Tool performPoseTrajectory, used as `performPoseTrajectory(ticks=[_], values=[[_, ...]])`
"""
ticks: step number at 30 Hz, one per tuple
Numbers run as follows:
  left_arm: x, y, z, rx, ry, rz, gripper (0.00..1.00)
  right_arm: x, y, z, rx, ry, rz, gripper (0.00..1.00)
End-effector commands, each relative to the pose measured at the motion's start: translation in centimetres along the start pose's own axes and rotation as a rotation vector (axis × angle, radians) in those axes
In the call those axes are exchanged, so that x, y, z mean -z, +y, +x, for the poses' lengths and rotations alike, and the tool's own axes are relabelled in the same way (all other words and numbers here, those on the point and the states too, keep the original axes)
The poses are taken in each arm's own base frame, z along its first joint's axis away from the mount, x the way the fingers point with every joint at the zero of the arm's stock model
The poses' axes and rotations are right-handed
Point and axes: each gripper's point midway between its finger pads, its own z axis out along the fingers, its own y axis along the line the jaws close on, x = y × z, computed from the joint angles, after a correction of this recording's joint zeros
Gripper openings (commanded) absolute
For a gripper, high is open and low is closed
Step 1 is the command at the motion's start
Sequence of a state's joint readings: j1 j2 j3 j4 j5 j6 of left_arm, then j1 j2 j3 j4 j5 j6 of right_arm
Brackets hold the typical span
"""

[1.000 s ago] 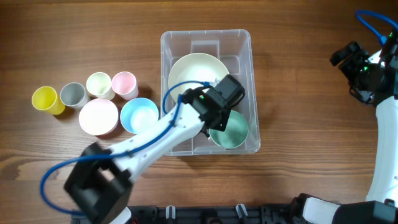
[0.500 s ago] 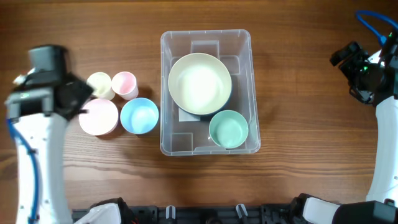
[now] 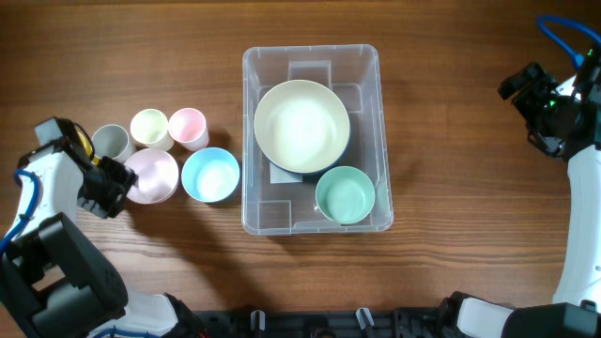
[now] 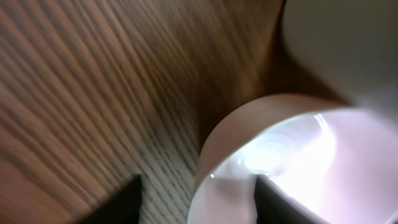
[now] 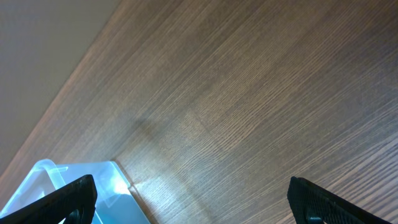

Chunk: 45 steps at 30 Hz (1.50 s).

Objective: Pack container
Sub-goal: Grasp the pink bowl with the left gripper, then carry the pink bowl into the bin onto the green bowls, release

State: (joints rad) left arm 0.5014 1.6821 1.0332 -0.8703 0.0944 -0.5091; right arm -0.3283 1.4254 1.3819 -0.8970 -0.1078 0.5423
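Observation:
The clear container (image 3: 311,50) stands mid-table and holds a large cream bowl (image 3: 302,127) and a small green bowl (image 3: 345,194). Left of it are a blue bowl (image 3: 210,175) and a pink bowl (image 3: 155,174). My left gripper (image 3: 115,180) is open at the pink bowl's left edge. In the left wrist view its fingers (image 4: 199,196) straddle the pink bowl's rim (image 4: 292,155), one outside and one inside. My right gripper (image 3: 521,86) is open and empty far to the right, above bare wood (image 5: 199,208). A corner of the container (image 5: 62,186) shows in the right wrist view.
A pink cup (image 3: 188,128), a pale yellow cup (image 3: 148,128) and a grey cup (image 3: 111,141) stand in a row behind the bowls. My left arm covers the spot left of the grey cup.
My left arm left the green bowl in the container, swung to the far left and has come down at the pink bowl's rim. The right arm has not moved.

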Motion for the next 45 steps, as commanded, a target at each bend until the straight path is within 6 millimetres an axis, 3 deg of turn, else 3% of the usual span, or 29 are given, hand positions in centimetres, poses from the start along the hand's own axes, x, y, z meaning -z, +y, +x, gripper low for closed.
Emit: performPoseTrajectory(ticks=[1, 3, 7, 11, 14, 16, 19, 22, 24, 26, 28, 31, 36, 40, 41, 42, 45], values=[[-0.7, 0.1, 1.0, -0.032, 0.040, 0.000, 0.20, 0.0, 0.1, -0.3, -0.010, -0.007, 0.000, 1.00], [-0.6, 0.3, 1.3, -0.030, 0.052, -0.008, 0.04, 0.0, 0.1, -0.3, -0.010, -0.007, 0.000, 1.00], [0.2, 1.0, 2.4, 0.008, 0.076, -0.029, 0.04, 0.0, 0.1, -0.3, -0.010, -0.007, 0.000, 1.00], [3.5, 1.0, 2.9, 0.015, 0.027, 0.003, 0.04, 0.0, 0.1, -0.3, -0.010, -0.007, 0.000, 1.00], [8.0, 0.6, 3.5, 0.008, -0.050, 0.068, 0.04, 0.0, 0.1, -0.3, -0.010, -0.007, 0.000, 0.99], [12.4, -0.4, 4.5, -0.030, -0.137, 0.163, 0.04, 0.0, 0.1, -0.3, -0.010, -0.007, 0.000, 1.00], [16.6, -2.9, 6.3, -0.127, -0.223, 0.306, 0.04, 0.0, 0.1, -0.3, -0.010, -0.007, 0.000, 0.99], [20.7, -8.0, 10.7, -0.347, -0.295, 0.515, 0.04, 0.0, 0.1, -0.3, -0.010, -0.007, 0.000, 1.00], [21.5, -10.8, 14.0, -0.506, -0.290, 0.591, 0.04, 0.0, 0.1, -0.3, -0.010, -0.007, 0.000, 1.00], [21.5, -13.2, 17.2, -0.644, -0.265, 0.634, 0.04, 0.0, 0.1, -0.3, -0.010, -0.007, 0.000, 0.99], [19.9, -15.5, 21.3, -0.809, -0.235, 0.614, 0.04, 0.0, 0.1, -0.3, -0.010, -0.007, 0.000, 1.00], [15.3, -17.1, 26.9, -1.000, -0.155, 0.495, 0.04, 0.0, 0.1, -0.3, -0.010, -0.007, 0.000, 1.00], [7.8, -17.6, 32.6, -1.172, -0.043, 0.316, 0.04, 0.0, 0.1, -0.3, -0.010, -0.007, 0.000, 1.00], [5.4, -18.1, 34.9, -1.227, -0.017, 0.299, 0.08, 0.0, 0.1, -0.3, -0.010, -0.007, 0.000, 1.00], [5.7, -18.4, 34.8, -1.225, -0.028, 0.308, 0.30, 0.0, 0.1, -0.3, -0.010, -0.007, 0.000, 0.99], [6.3, -18.6, 34.3, -1.215, -0.044, 0.310, 0.38, 0.0, 0.1, -0.3, -0.010, -0.007, 0.000, 1.00], [9.5, -19.5, 31.6, -1.156, -0.126, 0.316, 0.47, 0.0, 0.1, -0.3, -0.010, -0.007, 0.000, 1.00]])
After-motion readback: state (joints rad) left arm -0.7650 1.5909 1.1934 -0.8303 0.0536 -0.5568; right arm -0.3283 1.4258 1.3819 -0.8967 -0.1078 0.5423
